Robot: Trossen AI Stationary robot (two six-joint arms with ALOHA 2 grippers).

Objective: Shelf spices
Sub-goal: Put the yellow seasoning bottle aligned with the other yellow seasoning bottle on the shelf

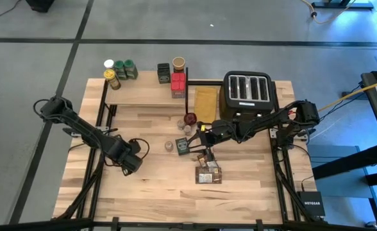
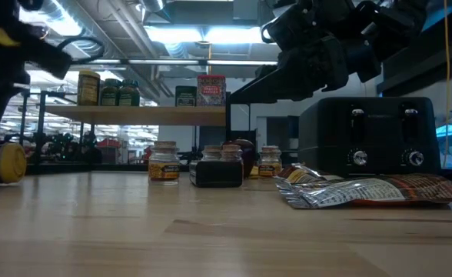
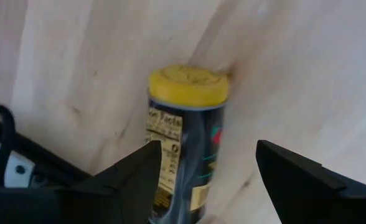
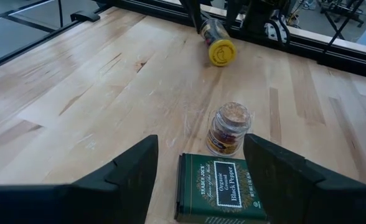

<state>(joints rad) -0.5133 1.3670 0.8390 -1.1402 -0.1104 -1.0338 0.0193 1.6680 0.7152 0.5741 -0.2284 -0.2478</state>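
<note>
Spices, part shelved. Shelf (image 1: 143, 96): raised light-wood plank on a black frame at the tabletop's far-left edge.

Shelved, counted from the high view, seven:
- white-lidded jar (image 1: 109, 64), one
- yellow-lidded jar (image 1: 111, 78), one
- green-lidded jars (image 1: 125, 68), two
- dark green tin (image 1: 164, 72), one
- tan-topped jar (image 1: 178, 63), one
- red box (image 1: 178, 84), one

All sit along the shelf's far edge and right end; its near strip is bare.

Unshelved, on the tabletop:
- yellow-capped jar (image 3: 186, 143), one, lying on its side toward the left edge
- cork-topped jar (image 4: 228, 129), one, mid-table
- black pepper tin (image 4: 219, 186), one, flat, just beside the cork-topped jar
- small jars (image 1: 184, 125), two visible near the dark red knob (image 1: 190, 119); the right arm may hide more
- flat packets (image 1: 208, 172), at least two, toward the near edge; exact count unclear

Left gripper (image 3: 201, 180): fingers spread, straddling the yellow-capped jar, not closed on it.
Right gripper (image 4: 198, 177): fingers spread, poised over the black pepper tin, holding nothing.

Other items: toaster (image 1: 249, 92), one, far-right part of the tabletop; tan board (image 1: 206, 101), one, beside it.

Progress, judged: roughly half done; about seven pieces remain, with the yellow-capped jar and the pepper tin the likely next pickups.
</note>
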